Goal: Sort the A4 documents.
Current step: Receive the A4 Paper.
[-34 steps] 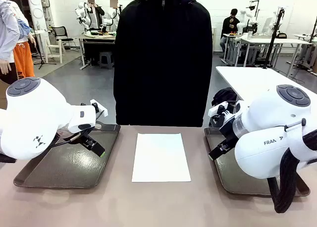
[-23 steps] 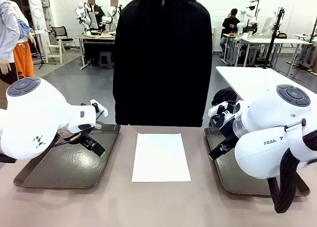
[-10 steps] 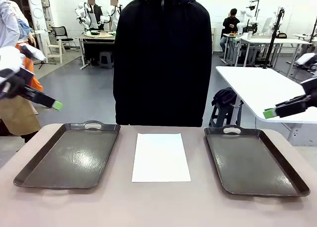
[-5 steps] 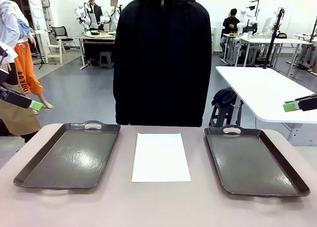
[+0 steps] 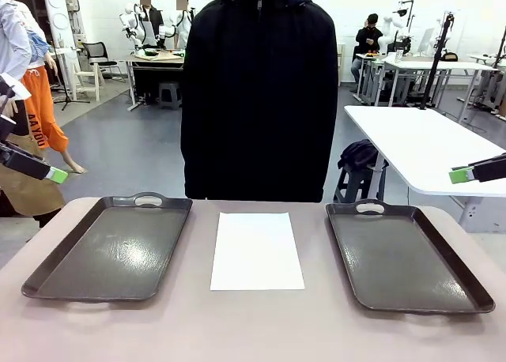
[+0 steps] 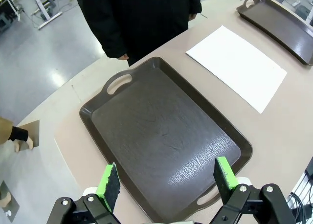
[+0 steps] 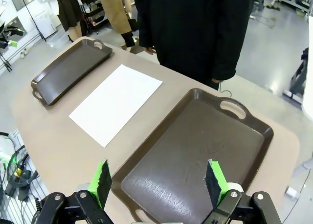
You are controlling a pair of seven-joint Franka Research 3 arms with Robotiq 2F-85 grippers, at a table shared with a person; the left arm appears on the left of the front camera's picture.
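A white A4 document (image 5: 257,250) lies flat on the table between two dark trays; it also shows as the white sheet (image 6: 236,67) in the left wrist view and the sheet (image 7: 116,101) in the right wrist view. My left gripper (image 6: 167,179) hangs open high above the left tray (image 6: 164,136), nothing between its green pads. My right gripper (image 7: 159,182) hangs open above the right tray (image 7: 195,150), also holding nothing. In the front view one green fingertip (image 5: 57,175) shows at the left edge and one fingertip (image 5: 461,175) at the right edge, both well above the table.
The left tray (image 5: 111,247) and right tray (image 5: 403,255) sit on either side of the sheet, both bare. A person in a black coat (image 5: 259,93) stands at the far edge, behind the paper. A white table (image 5: 411,145) stands behind on the right.
Both arms have lifted up and out from over the trays to the picture's edges; in the last half second they barely moved. The paper and trays have stayed put.
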